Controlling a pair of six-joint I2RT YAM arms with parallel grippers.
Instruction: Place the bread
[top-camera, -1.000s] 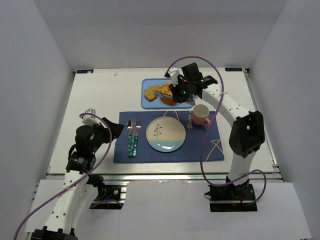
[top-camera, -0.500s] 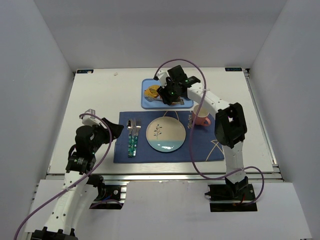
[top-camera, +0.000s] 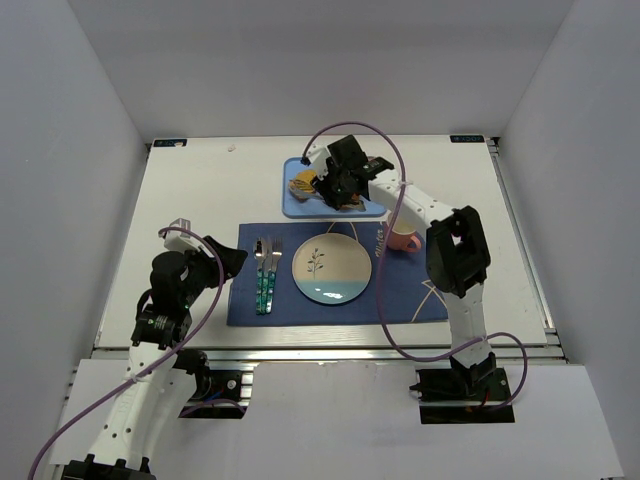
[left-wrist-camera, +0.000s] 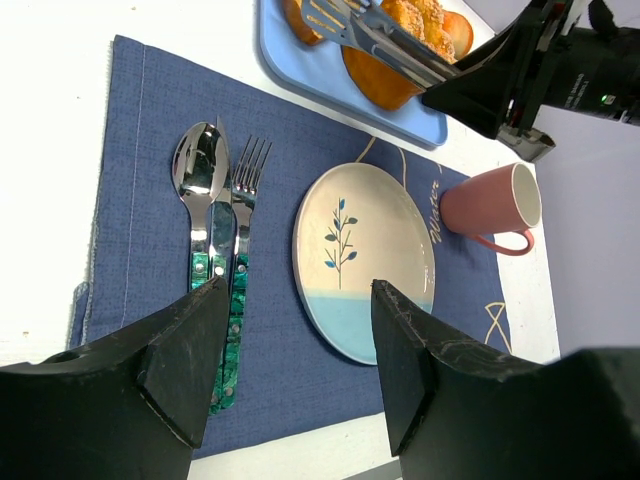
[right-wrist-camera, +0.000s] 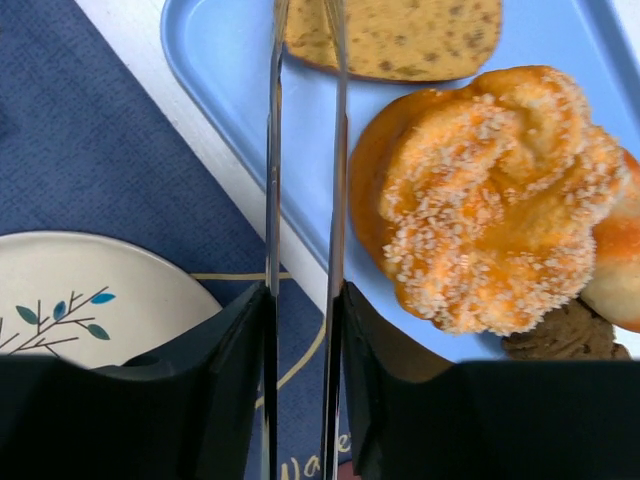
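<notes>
Right pincer (right-wrist-camera: 303, 300) is clamped on metal tongs (right-wrist-camera: 272, 150), whose blades are nearly together, over the blue tray (right-wrist-camera: 230, 60) at the far side of the tabletop (top-camera: 200, 190). The bread (right-wrist-camera: 400, 35) lies flat on the tray, just beside the sugared ring cake (right-wrist-camera: 490, 200). The tong tips leave the wrist view at the bread's left edge, so I can't tell if they touch it. Left pincer (left-wrist-camera: 300, 300) is wide open and empty, by the left edge of the navy mat (left-wrist-camera: 140, 150), near the spoon (left-wrist-camera: 197, 165) and fork (left-wrist-camera: 245, 190).
</notes>
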